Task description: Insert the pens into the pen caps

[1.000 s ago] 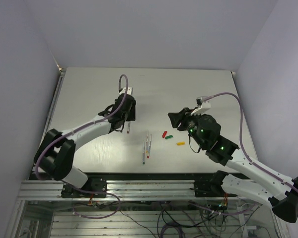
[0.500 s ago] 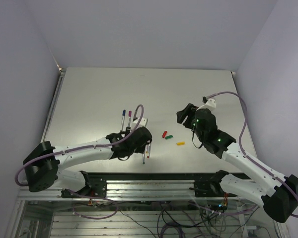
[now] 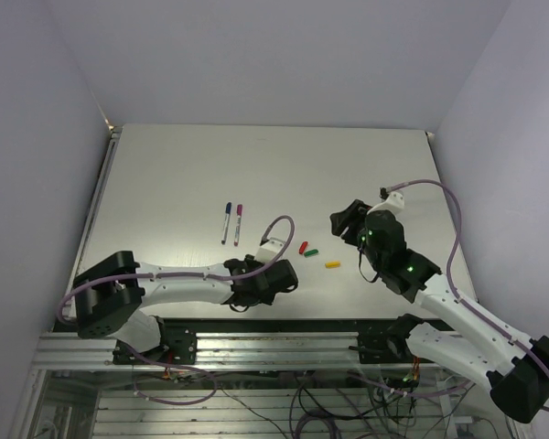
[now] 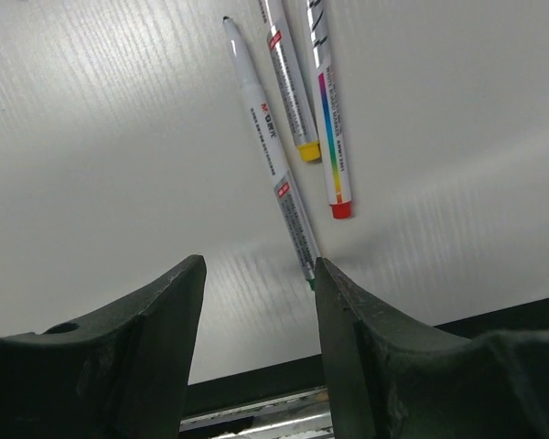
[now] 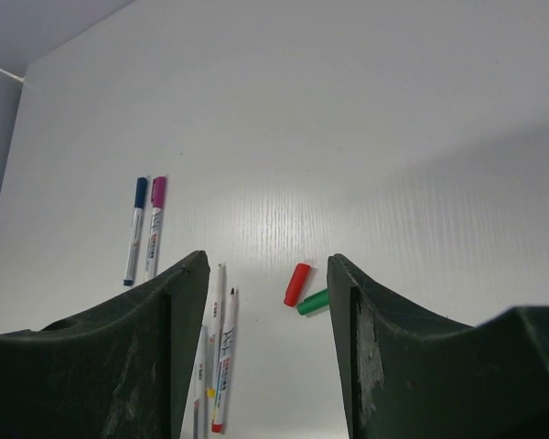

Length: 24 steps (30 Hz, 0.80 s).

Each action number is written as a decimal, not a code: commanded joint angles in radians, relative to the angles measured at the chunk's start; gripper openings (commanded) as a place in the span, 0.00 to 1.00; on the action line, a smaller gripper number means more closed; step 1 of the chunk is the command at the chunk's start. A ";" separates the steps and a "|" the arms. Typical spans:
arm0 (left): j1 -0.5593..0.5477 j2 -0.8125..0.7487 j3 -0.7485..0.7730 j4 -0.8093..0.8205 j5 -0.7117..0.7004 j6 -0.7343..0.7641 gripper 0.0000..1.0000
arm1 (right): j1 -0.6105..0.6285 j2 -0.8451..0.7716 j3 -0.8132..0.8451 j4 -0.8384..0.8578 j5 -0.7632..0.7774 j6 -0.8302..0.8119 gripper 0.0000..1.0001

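Observation:
Two pens with caps on, one blue [image 3: 227, 222] and one magenta [image 3: 237, 222], lie side by side left of centre; they also show in the right wrist view, blue [image 5: 134, 229] and magenta [image 5: 154, 227]. Three uncapped pens lie near the front edge, with green [image 4: 273, 155], yellow [image 4: 290, 82] and red [image 4: 329, 119] ends. My left gripper [image 3: 276, 277] hangs open and empty over them [image 4: 256, 274]. The red cap [image 3: 302, 247], green cap [image 3: 312, 253] and yellow cap [image 3: 332, 264] lie loose. My right gripper [image 3: 341, 218] is open and empty above the caps [image 5: 267, 265].
The table's near edge [image 4: 256, 375] with the metal rail lies right below the left gripper. The red cap [image 5: 296, 283] and green cap [image 5: 313, 302] almost touch. Walls close off the table at left, back and right.
My left gripper has moved from the back left towards the front edge, uncovering the blue and magenta capped pens and ending over the three loose pens. My right gripper shifted slightly right.

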 commanded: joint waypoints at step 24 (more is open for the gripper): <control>0.034 0.112 0.016 0.093 -0.007 -0.030 0.58 | -0.004 0.012 -0.004 0.017 -0.023 0.001 0.53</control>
